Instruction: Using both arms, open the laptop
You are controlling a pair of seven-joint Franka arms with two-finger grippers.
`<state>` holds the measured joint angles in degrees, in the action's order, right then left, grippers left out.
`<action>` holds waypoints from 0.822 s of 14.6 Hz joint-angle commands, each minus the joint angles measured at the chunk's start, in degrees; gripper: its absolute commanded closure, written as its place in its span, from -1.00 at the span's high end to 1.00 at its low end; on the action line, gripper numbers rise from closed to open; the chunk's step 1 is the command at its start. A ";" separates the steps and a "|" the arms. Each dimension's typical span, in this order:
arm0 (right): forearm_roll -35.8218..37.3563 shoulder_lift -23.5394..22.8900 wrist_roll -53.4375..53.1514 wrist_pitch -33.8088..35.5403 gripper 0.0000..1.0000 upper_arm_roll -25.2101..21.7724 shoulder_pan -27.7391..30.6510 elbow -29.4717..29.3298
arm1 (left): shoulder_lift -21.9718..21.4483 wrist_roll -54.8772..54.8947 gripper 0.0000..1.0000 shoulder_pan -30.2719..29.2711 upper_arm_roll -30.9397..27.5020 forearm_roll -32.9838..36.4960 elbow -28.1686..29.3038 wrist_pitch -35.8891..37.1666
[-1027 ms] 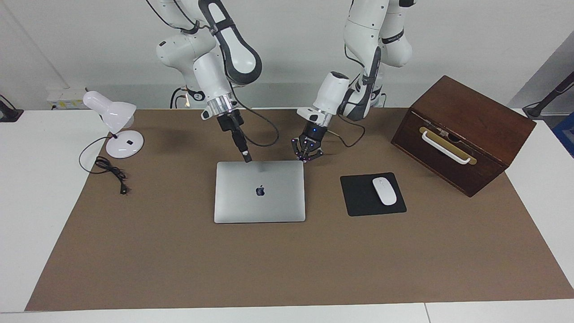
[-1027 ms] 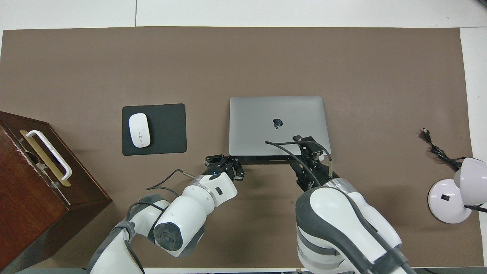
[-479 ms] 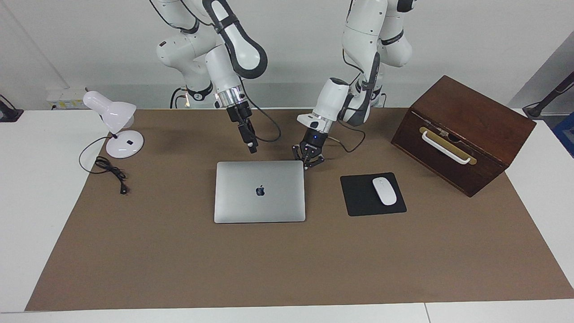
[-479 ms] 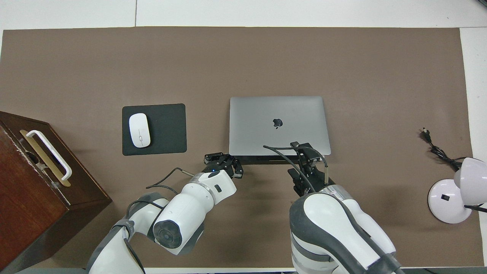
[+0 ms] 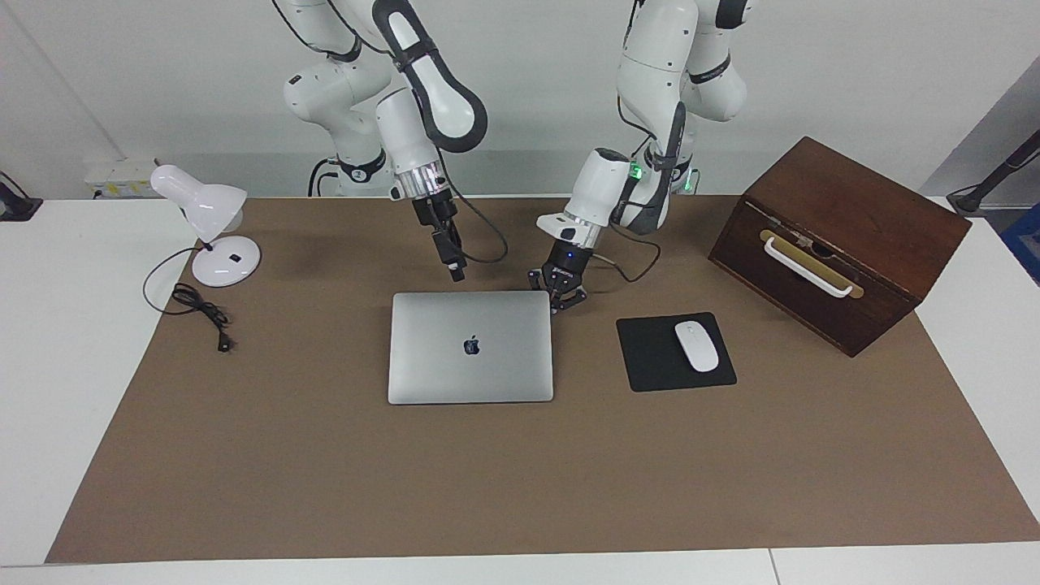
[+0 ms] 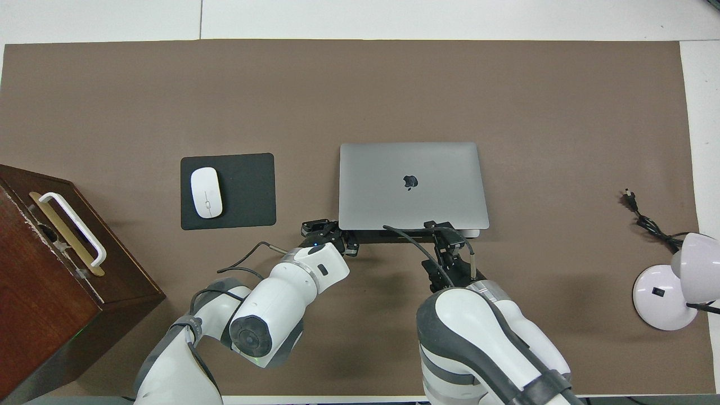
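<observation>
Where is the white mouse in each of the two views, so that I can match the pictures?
Facing view: the white mouse lies on the black mouse pad, right of centre.
Overhead view: the white mouse lies on the pad, left of centre.
Shared landmark: the closed laptop, beside the pad; the wooden box stands past the pad.

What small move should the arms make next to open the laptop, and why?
Probably bring the right gripper down to the laptop edge nearest the robots. The lid lies flat and closed. The right gripper hangs above that edge, not touching it. The left gripper, shut, sits low at the corner toward the mouse pad, so the right one seems the one to move.
</observation>
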<state>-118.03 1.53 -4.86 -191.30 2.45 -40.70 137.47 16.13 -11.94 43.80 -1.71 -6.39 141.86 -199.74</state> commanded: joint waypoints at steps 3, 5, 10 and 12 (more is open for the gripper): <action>-1.68 -1.27 4.42 0.13 1.00 0.27 3.26 -0.44 | 1.98 1.30 -1.00 -0.29 0.13 -1.25 -1.06 -1.01; -1.68 -1.62 5.11 0.22 1.00 0.18 3.69 -0.70 | 2.06 1.30 -1.00 -0.29 0.22 -1.34 -1.15 -1.01; -1.59 -2.94 9.25 0.57 1.00 0.18 7.03 -3.08 | 2.07 1.30 -1.00 -0.20 0.22 -1.25 -1.15 -1.01; -1.59 -3.11 11.18 0.66 1.00 0.18 8.26 -3.52 | 2.07 1.31 -1.00 -0.20 0.22 -1.25 -1.15 -1.01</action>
<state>-118.03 -0.41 2.61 -191.17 2.39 -34.29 135.70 16.18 -11.85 43.80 -1.71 -6.39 141.85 -199.82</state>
